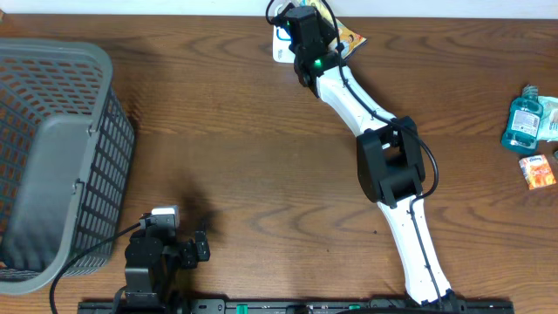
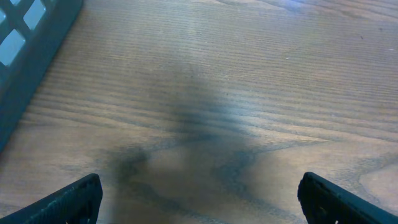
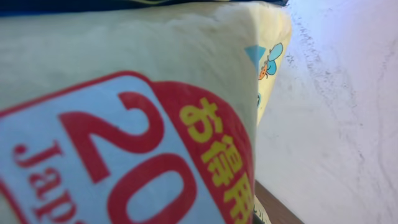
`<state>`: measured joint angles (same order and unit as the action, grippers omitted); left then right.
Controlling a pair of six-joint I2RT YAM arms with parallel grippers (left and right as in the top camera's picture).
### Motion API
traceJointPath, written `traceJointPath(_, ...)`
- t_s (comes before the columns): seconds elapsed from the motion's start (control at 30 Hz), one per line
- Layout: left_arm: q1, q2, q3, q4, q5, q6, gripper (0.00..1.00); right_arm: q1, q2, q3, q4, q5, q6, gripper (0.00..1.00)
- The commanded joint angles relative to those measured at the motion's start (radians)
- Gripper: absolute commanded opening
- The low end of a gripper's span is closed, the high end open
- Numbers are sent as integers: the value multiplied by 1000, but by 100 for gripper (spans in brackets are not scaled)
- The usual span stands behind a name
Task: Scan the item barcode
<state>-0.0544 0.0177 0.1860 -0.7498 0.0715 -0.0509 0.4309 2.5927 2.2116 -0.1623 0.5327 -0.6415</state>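
The right tool (image 1: 305, 45) is closed to almost nothing, at the end of an arm stretched out to the far edge of the surface. Its fingers do not show in the wrist view, so I cannot tell whether they pinch anything. Right up against it, filling its camera, is a pale yellow soft plastic packet (image 3: 124, 106). The packet has a blue label ringed in red, a big red "20", and yellow Japanese characters on the red band. That printed face is turned toward the tool, and the print runs tilted across the wrist view. From above, the packet pokes out on one side of the tool: an orange-yellow end to its right; the white-and-blue thing to its left is a separate object. The rest of the packet is hidden under the tool.

The left tool (image 2: 199, 208) stands wide open with nothing between its dark fingertips (image 2: 68, 202). It sits low over bare wood by the robot's base, well apart from the packet.

The brown wood-grain surface (image 1: 244, 148) carries a grey plastic lattice basket (image 1: 52, 157) near the left tool, on its left. Far to the right of the right tool are a teal clear plastic bottle (image 1: 524, 122) and, just nearer the robot, a small orange box (image 1: 538, 171). Past the packet, the right wrist view shows a pale, faintly veined white expanse (image 3: 336, 106); I cannot tell whether it is wall or floor.
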Motion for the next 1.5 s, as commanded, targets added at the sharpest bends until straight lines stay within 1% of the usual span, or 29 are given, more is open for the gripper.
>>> traceJointPath(0.0,-3,-3,-5,-19,-13,10,98,2,-40,32,-50,92,75,1)
traceJointPath(0.17,-3,-3,-5,-19,-13,10,98,-49,-151,32,-296,177,201,1)
traceJointPath(0.23,-3,-3,-5,-19,-13,10,98,-93,-205,32,-420,191,284,1)
traceJointPath(0.27,-3,-3,-5,-19,-13,10,98,-137,-239,32,-517,190,361,1)
traceJointPath(0.33,-3,-3,-5,-19,-13,10,98,-195,-262,32,-627,157,423,1)
traceJointPath(0.47,-3,-3,-5,-19,-13,10,98,-317,-256,22,-783,59,497,1)
traceJointPath(0.57,-3,-3,-5,-19,-13,10,98,-418,-241,-16,-826,-34,546,1)
traceJointPath(0.63,-3,-3,-5,-19,-13,10,98,-483,-240,-69,-811,-81,567,1)
traceJointPath(0.8,-3,-3,-5,-19,-13,10,98,-592,-240,-173,-758,-90,566,1)
traceJointPath(0.97,-3,-3,-5,-19,-12,10,98,-656,-242,-178,-738,-87,566,1)
traceJointPath(1.03,-3,-3,-5,-19,-13,10,98,-672,-244,-166,-739,-87,566,2)
traceJointPath(1.07,-3,-3,-5,-19,-13,10,98,-677,-245,-160,-740,-87,567,13)
traceJointPath(1.13,-3,-3,-5,-19,-13,10,98,-681,-254,-153,-747,-87,567,66)
traceJointPath(1.17,-3,-3,-5,-19,-12,10,98,-681,-265,-153,-749,-87,567,84)
traceJointPath(1.2,-3,-3,-5,-19,-13,10,98,-679,-278,-153,-752,-88,571,98)
traceJointPath(1.37,-3,-3,-5,-19,-13,10,98,-654,-406,-153,-763,-114,620,99)
traceJointPath(1.47,-3,-3,-5,-19,-13,10,98,-624,-531,-153,-786,-209,630,99)
